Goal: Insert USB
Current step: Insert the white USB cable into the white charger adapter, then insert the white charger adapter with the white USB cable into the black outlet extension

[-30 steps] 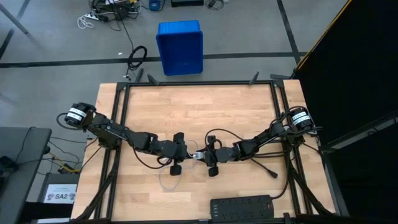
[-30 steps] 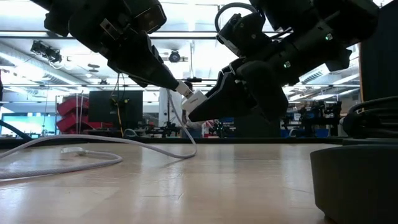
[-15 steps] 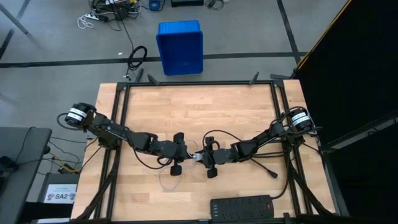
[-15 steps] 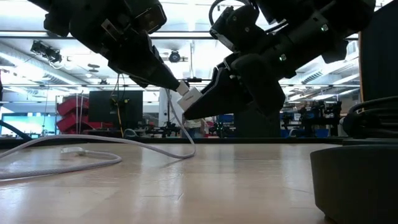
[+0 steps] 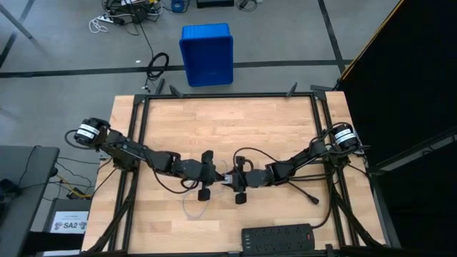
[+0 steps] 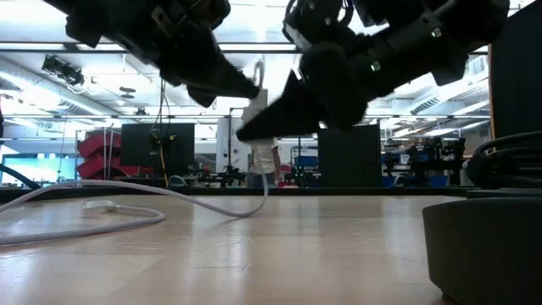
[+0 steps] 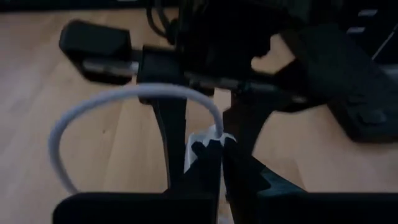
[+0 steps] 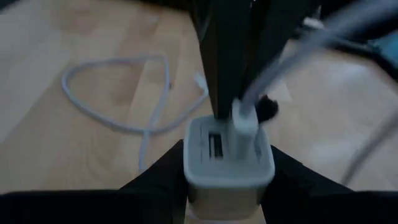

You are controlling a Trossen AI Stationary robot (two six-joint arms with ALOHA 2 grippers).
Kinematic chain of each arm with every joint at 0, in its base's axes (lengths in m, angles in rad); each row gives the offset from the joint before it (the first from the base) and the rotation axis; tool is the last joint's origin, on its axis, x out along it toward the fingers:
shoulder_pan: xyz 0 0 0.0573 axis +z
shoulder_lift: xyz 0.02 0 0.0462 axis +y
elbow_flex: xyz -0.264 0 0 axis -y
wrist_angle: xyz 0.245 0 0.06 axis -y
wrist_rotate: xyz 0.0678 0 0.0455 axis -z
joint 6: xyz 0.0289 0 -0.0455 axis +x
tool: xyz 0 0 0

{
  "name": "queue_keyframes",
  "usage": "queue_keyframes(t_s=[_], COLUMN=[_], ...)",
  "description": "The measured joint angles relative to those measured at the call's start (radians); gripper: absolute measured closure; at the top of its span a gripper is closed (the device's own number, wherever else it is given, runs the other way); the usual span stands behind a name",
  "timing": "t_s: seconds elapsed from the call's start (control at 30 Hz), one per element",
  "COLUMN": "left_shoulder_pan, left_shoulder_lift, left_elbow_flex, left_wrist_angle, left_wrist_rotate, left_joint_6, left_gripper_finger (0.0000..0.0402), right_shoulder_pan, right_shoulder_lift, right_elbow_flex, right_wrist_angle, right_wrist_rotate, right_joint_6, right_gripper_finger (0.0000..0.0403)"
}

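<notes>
The USB is a thin whitish cable. Its loose loop (image 5: 191,207) lies on the wooden table, and one end rises to my left gripper (image 5: 220,175), which is shut on its plug (image 8: 244,124). My right gripper (image 5: 230,178) faces it at the table's middle, shut on a white cube adapter (image 8: 229,152). The plug meets the adapter's face beside a free port (image 8: 216,146). Whether it sits inside a port I cannot tell. Both are clear of the table in the low view, near the adapter (image 6: 257,108). My left gripper pinches the USB's white plug end (image 7: 208,134) between its two fingertips (image 7: 202,158), slanting down from the table's left. The cable (image 7: 124,96) arcs away slack from the plug and down to the table. My right gripper pinches the adapter's two side walls (image 8: 193,168) between its fingers (image 8: 158,177), slanting down from the table's right. The adapter is lifted clear, its port face turned toward my left gripper.
A black power strip (image 5: 278,235) lies at the near edge, right of the middle, and looms dark in the low view (image 6: 483,246). A thick black cord (image 5: 307,193) trails under my right arm. A blue bin (image 5: 207,53) stands on the floor beyond the far edge.
My right gripper has risen a little with the adapter and edged toward the table's left, closer to my left gripper. My left gripper's fingertips have tipped upward with the plug, and the cable end has gone up with them. The loop on the table has stayed.
</notes>
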Motion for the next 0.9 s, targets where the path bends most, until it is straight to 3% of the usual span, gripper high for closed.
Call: queue_keyframes(t_s=[0.47,0.9], left_shoulder_pan=[-0.002,-0.062], left_shoulder_lift=[-0.003,-0.055], left_elbow_flex=[-0.004,-0.013], left_wrist_angle=[0.028,0.01], left_wrist_rotate=[0.034,0.021], left_joint_6=[0.049,0.08], left_gripper_finger=[0.0395,0.0323], right_shoulder_pan=[0.006,0.09], right_shoulder_lift=[-0.002,-0.203], right_elbow_flex=[-0.004,0.003], right_wrist_angle=[0.021,-0.181], right_wrist_rotate=[-0.015,0.093], right_joint_6=[0.002,0.045], right_gripper_finger=[0.0288,0.0288])
